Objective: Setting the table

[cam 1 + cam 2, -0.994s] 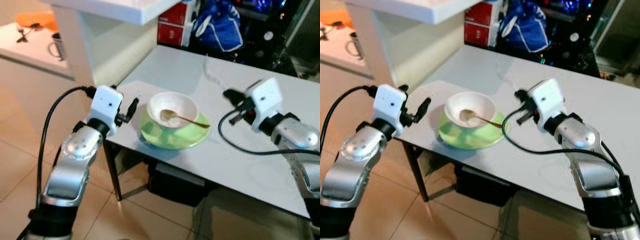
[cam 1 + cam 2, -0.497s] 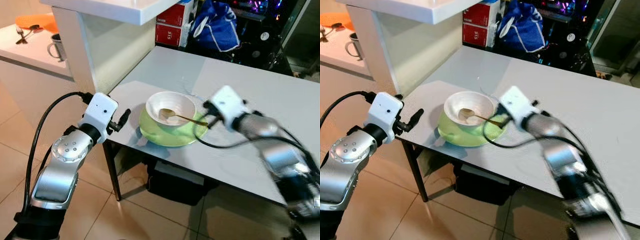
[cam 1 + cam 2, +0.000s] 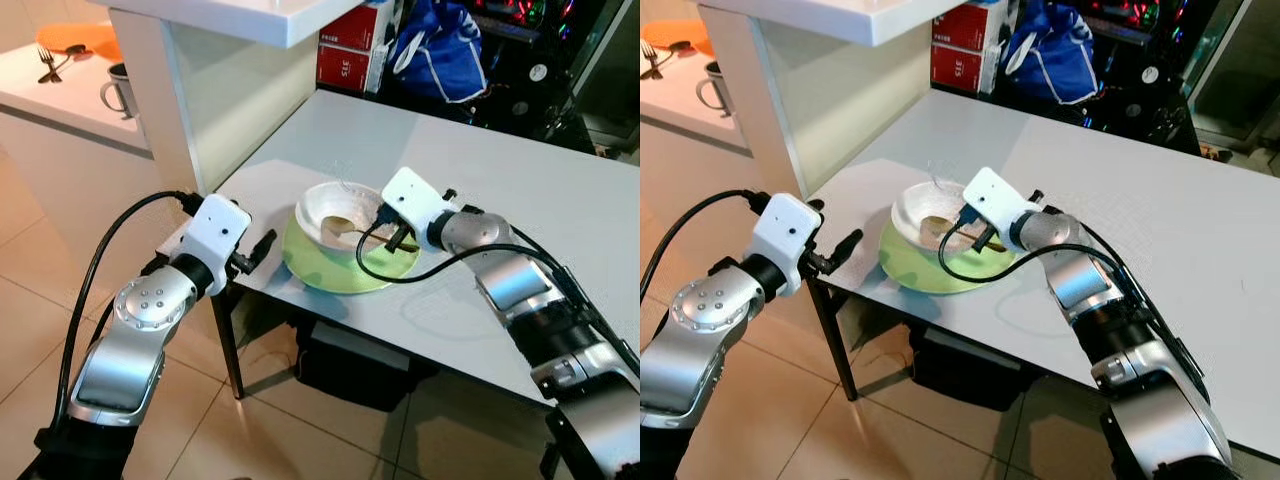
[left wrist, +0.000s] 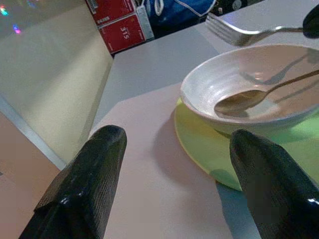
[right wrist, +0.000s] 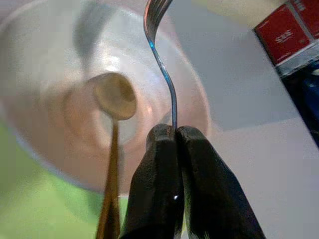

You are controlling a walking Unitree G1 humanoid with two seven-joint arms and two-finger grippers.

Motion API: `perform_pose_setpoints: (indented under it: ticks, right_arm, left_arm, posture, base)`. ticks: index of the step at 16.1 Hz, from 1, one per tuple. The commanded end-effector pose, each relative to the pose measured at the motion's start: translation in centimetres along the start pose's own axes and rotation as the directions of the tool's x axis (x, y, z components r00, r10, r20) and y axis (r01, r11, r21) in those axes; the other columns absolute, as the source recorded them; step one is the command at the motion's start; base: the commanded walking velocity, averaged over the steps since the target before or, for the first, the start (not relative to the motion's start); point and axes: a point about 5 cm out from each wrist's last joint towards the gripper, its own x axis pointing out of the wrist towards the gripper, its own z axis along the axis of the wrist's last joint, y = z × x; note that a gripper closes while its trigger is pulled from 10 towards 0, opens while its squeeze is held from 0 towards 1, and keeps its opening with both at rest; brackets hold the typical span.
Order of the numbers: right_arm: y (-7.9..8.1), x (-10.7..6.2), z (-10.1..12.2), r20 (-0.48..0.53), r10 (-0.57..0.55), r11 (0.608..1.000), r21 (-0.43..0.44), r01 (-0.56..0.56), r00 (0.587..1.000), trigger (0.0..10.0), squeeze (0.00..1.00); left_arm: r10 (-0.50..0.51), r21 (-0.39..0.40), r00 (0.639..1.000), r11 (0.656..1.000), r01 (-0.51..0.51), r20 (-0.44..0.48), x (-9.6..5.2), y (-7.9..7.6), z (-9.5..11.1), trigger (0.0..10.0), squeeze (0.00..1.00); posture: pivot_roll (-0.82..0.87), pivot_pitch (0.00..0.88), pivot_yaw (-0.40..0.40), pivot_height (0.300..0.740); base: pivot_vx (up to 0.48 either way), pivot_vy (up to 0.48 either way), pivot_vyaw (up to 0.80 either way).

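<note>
A white bowl (image 3: 335, 205) with faint ribbing sits on a lime-green plate (image 3: 345, 270). The spoon (image 4: 249, 98) in it is dull gold; the fork (image 5: 162, 59) is shiny silver. The worktop (image 3: 560, 200) is pale grey-white. Both pincers have black fingers (image 4: 89, 174), white wrist housings and silver arms. The floor (image 3: 40, 270) is beige tile. Behind, boxes (image 3: 350, 50) are red and a bag (image 3: 440, 50) blue.

I see a white bowl (image 3: 335, 210) sitting on a green plate (image 3: 340, 268) near the table's (image 3: 560, 230) corner. A gold spoon (image 4: 249, 98) lies in the bowl, handle over the rim. A silver fork (image 5: 160, 59), pinched by its handle, hangs over the bowl.
</note>
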Motion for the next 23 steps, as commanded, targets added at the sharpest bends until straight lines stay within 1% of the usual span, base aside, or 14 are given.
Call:
perform_pose_setpoints:
  ticks: [1, 6, 9, 10, 12, 14, 15, 16, 21, 22, 23]
  right_arm:
    - [-0.2, 0.2, 0.5, -0.005, 0.024, 0.999, -0.029, -0.024, 1.0, 10.0, 0.0]
    - [0.5, 0.8, 0.7, -0.009, 0.061, 0.998, 0.009, -0.061, 0.998, 10.0, 0.0]
    - [0.4, 1.1, 0.9, -0.008, 0.062, 0.997, 0.036, -0.061, 0.998, 10.0, 0.0]
    - [0.2, 1.2, 1.0, -0.009, 0.051, 0.998, 0.049, -0.05, 0.999, 10.0, 0.0]
    - [0.0, 1.3, 1.1, -0.008, 0.046, 0.997, 0.06, -0.046, 0.999, 10.0, 0.0]
    - [-0.1, 1.3, 1.2, -0.007, 0.044, 0.997, 0.066, -0.043, 0.999, 10.0, 0.67]
    - [-0.2, 1.3, 1.2, -0.006, 0.043, 0.997, 0.069, -0.043, 0.999, 10.0, 0.81]
    - [-0.2, 1.3, 1.2, -0.006, 0.043, 0.997, 0.07, -0.043, 0.999, 10.0, 0.84]
    - [-0.4, 1.3, 1.6, 0.02, 0.041, 0.996, 0.078, -0.043, 0.999, 10.0, 0.81]
    - [-0.9, 1.1, 2.4, 0.07, 0.022, 0.993, 0.11, -0.029, 0.997, 10.0, 0.46]
    - [-1.6, 0.6, 3.2, 0.144, -0.015, 0.982, 0.19, -0.013, 0.99, 10.0, 0.0]
  left_arm:
    - [-0.033, 0.008, 0.999, 0.999, 0.033, 0.002, 0.0, -0.6, 0.2, 10.0, 0.0]
    - [-0.068, 0.0, 0.997, 0.998, 0.068, -0.022, -0.3, -1.0, -0.1, 10.0, 0.0]
    - [-0.123, -0.03, 0.992, 0.992, 0.122, -0.024, -0.5, -1.6, -0.2, 10.0, 0.0]
    - [-0.156, -0.048, 0.987, 0.987, 0.155, -0.022, -0.7, -2.0, -0.2, 10.0, 0.0]
    - [-0.178, -0.06, 0.984, 0.982, 0.177, -0.019, -0.8, -2.3, -0.1, 10.0, 0.0]
    - [-0.186, -0.063, 0.982, 0.981, 0.185, -0.02, -0.8, -2.3, -0.1, 10.0, 0.0]
    - [-0.188, -0.064, 0.982, 0.98, 0.186, -0.021, -0.8, -2.3, -0.1, 10.0, 0.0]
    - [-0.189, -0.064, 0.982, 0.98, 0.187, -0.021, -0.8, -2.3, -0.1, 10.0, 0.0]
    - [-0.189, -0.064, 0.982, 0.98, 0.187, -0.021, -0.8, -2.3, 0.1, 10.0, 0.0]
    - [-0.165, -0.06, 0.986, 0.985, 0.164, -0.016, -0.7, -2.0, 0.2, 10.0, 0.0]
    - [-0.133, -0.042, 0.991, 0.99, 0.133, -0.008, -0.5, -1.8, 0.3, 10.0, 0.0]
  posture:
    - [0.03, 0.0, -0.056, 0.74]
    - [0.03, 0.0, -0.063, 0.74]
    - [0.03, 0.0, -0.065, 0.74]
    - [0.03, 0.0, -0.064, 0.74]
    - [0.03, 0.0, -0.063, 0.74]
    - [0.03, 0.0, -0.061, 0.74]
    - [0.03, 0.0, -0.06, 0.74]
    - [0.03, 0.0, -0.06, 0.74]
    - [0.03, 0.0, -0.058, 0.74]
    - [0.03, 0.0, -0.058, 0.74]
    - [0.04, 0.0, -0.067, 0.74]
  base:
    - [0.0, 0.0, 0.0]
    - [0.0, 0.0, 0.0]
    - [0.0, 0.0, 0.0]
    - [0.0, 0.0, 0.0]
    - [0.0, 0.0, 0.0]
    - [0.0, 0.0, 0.0]
    - [0.0, 0.0, 0.0]
    - [0.0, 0.0, 0.0]
    - [0.0, 0.0, 0.0]
    - [0.0, 0.0, 0.0]
    - [0.0, 0.0, 0.0]
